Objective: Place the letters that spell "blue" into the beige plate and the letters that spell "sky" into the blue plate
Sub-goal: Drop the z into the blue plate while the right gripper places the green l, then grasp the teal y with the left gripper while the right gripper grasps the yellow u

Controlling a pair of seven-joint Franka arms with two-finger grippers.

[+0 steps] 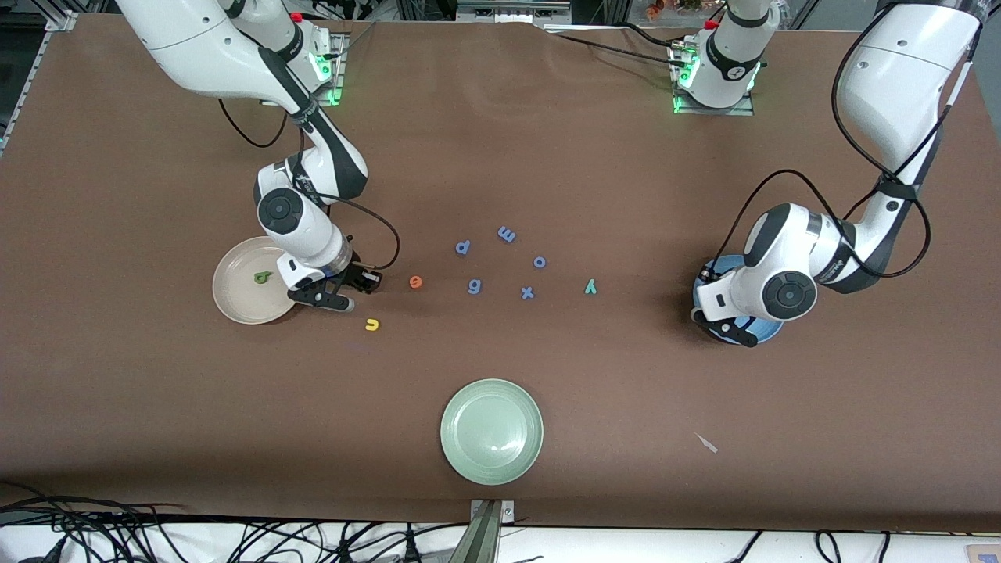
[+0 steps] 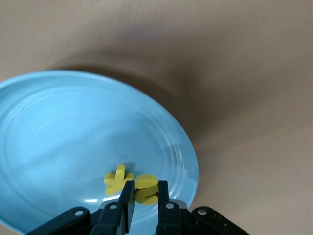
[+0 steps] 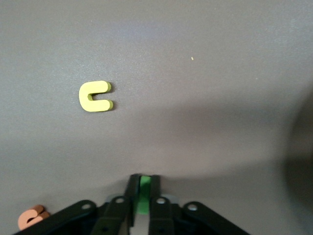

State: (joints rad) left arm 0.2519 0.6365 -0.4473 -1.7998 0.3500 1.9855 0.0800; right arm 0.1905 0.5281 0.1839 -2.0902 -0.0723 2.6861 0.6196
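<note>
Yellow u [image 1: 372, 324] lies flat on table [image 1: 156, 391], beside right claw [image 1: 335, 299]; orange e [image 1: 415, 281] just past it. Right claw pinches thin green l [image 3: 143, 195], low beside beige plate [image 1: 235, 301], which holds green b [image 1: 262, 277]. Teal y [image 1: 590, 287] untouched, between claws. Left claw [image 2: 145, 196] over blue plate [image 2: 58, 137], nipping yellow s [image 2: 146, 188]; yellow k [image 2: 118, 178] lies inside. Roughly halfway, I'd judge.

A brown table [image 1: 547, 156] carries everything. On it a green plate [image 1: 492, 432] sits nearest the front camera. Farther from the camera than that plate lie the yellow u [image 1: 372, 324], orange e [image 1: 416, 281], blue g [image 1: 474, 286], x [image 1: 528, 292], o [image 1: 539, 262], p [image 1: 462, 247], m [image 1: 507, 233] and teal y [image 1: 590, 287]. A beige plate [image 1: 235, 301] sits toward the right arm's end, a blue plate [image 1: 770, 330] toward the left arm's.
</note>
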